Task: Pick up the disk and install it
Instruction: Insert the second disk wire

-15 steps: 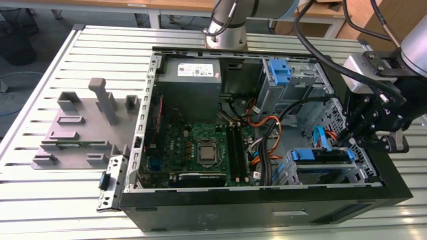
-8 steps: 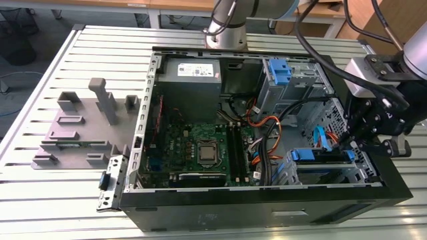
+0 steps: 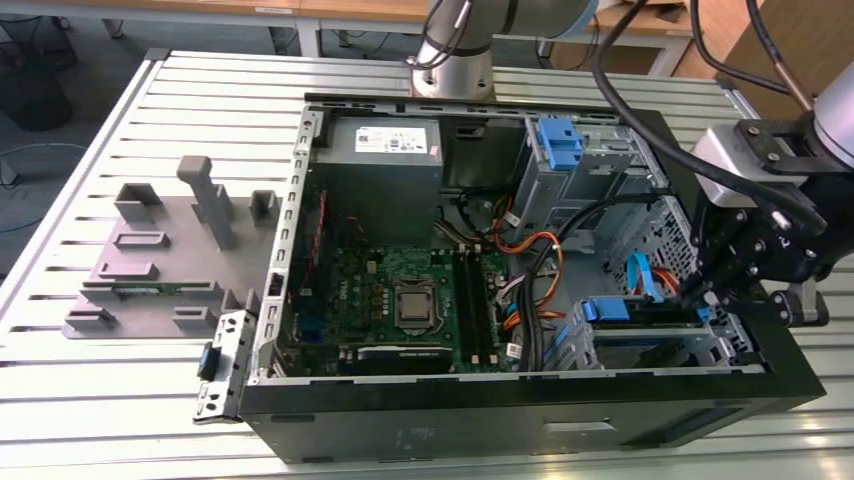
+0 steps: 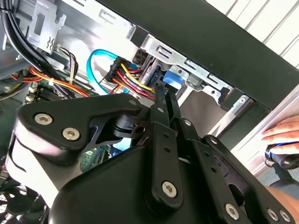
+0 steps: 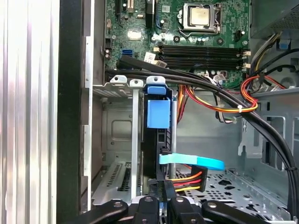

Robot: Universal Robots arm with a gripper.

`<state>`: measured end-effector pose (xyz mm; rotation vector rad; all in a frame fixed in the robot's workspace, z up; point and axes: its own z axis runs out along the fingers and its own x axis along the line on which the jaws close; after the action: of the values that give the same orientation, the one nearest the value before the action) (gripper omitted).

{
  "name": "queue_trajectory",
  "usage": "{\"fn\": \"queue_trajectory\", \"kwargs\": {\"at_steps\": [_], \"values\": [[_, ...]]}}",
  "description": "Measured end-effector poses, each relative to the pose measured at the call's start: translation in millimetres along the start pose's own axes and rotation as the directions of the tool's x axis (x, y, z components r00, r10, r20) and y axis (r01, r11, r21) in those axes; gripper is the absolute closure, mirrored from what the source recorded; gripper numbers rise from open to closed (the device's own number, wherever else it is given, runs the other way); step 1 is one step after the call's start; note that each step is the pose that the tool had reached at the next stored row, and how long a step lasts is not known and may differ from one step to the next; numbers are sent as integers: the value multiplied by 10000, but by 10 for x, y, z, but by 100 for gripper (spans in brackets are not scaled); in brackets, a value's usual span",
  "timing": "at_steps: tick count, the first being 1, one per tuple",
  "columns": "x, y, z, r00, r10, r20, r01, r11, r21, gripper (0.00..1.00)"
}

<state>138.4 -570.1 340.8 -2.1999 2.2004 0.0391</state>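
Observation:
The disk (image 5: 155,154) stands edge-on in the drive cage (image 5: 117,135) at the case's corner, its blue carrier frame (image 5: 158,113) at the far end. A light-blue data cable (image 5: 191,162) and a red-yellow power lead run to its near end. In the exterior view the carrier (image 3: 617,308) sits in the cage at the lower right of the case. My gripper (image 5: 164,205) hangs just over the disk's cabled end with its two black fingers (image 4: 161,100) pressed together. Its tip (image 4: 166,88) reaches the blue frame, and the gripper (image 3: 703,300) is at the case's right wall.
The open computer case (image 3: 534,400) holds a green motherboard (image 3: 400,300), a grey power-supply box (image 3: 387,140) and an upper bay with a blue tab (image 3: 561,140). Thick black cables (image 5: 224,98) cross above the cage. A grey fixture (image 3: 174,250) lies at the exterior view's left. A hand (image 4: 280,133) rests outside.

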Motion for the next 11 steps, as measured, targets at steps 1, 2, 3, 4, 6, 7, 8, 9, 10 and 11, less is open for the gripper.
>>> {"fn": "queue_trajectory", "kwargs": {"at_steps": [1,2,3,4,6,7,8,9,10,11], "values": [[5,0,3,10000,0,-1,0,10000,0,84],[11,0,6,10000,0,0,0,10000,0,84],[17,0,8,10000,0,-1,0,10000,0,84],[20,0,9,10000,0,-1,0,10000,0,84],[20,0,9,10000,0,-1,0,10000,0,84],[21,0,10,10000,0,-1,0,10000,0,84],[22,0,10,10000,0,-1,0,10000,0,84],[22,0,10,10000,0,-1,0,10000,0,84],[23,0,10,10000,0,-1,0,10000,0,84],[23,0,11,10000,0,0,0,10000,0,84]]}}
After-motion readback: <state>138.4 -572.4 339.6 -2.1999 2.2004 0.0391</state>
